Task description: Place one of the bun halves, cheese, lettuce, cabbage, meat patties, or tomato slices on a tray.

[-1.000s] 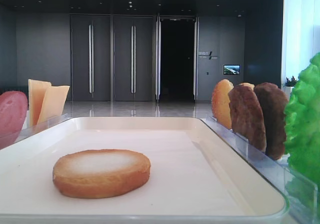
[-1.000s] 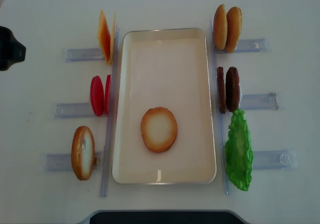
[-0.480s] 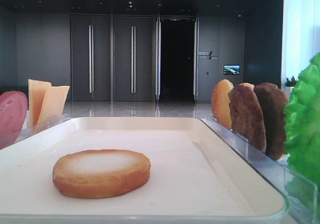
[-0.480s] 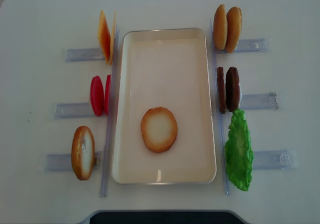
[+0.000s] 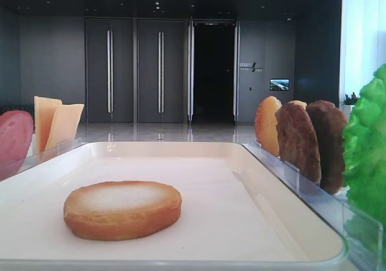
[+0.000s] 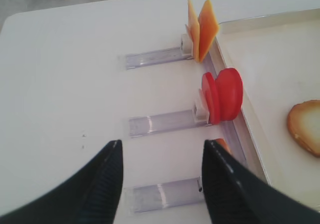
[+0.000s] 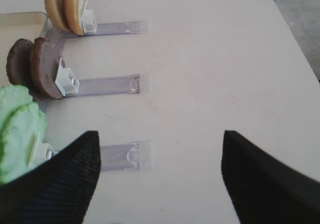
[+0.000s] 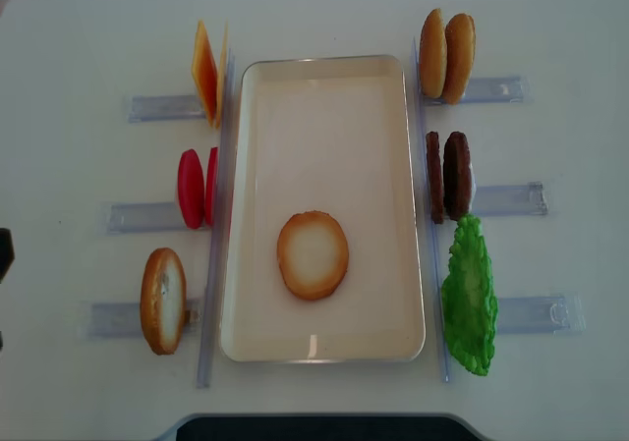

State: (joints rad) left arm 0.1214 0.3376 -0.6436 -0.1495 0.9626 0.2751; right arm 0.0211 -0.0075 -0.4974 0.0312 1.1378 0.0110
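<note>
One bun half (image 8: 313, 254) lies flat on the cream tray (image 8: 324, 68), pale face up. Another bun half (image 8: 163, 301) stands in a holder left of the tray. Cheese (image 8: 207, 73) and tomato slices (image 8: 195, 188) stand farther back on that side. Two bun halves (image 8: 446, 55), the meat patties (image 8: 448, 176) and the lettuce (image 8: 469, 297) line the right side. I cannot tell cabbage apart from the lettuce. My left gripper (image 6: 162, 143) hangs open over the table left of the holders. My right gripper (image 7: 160, 134) is open, right of the lettuce's holder. Both hold nothing.
Clear plastic holders (image 8: 511, 198) stick out from both long sides of the tray. The table's right edge (image 7: 295, 29) runs close behind the right gripper's area. A dark rounded edge (image 8: 314, 426) borders the table's near side.
A dark part of the left arm at the overhead view's left edge has moved from the far side toward the near side. The food has not moved.
</note>
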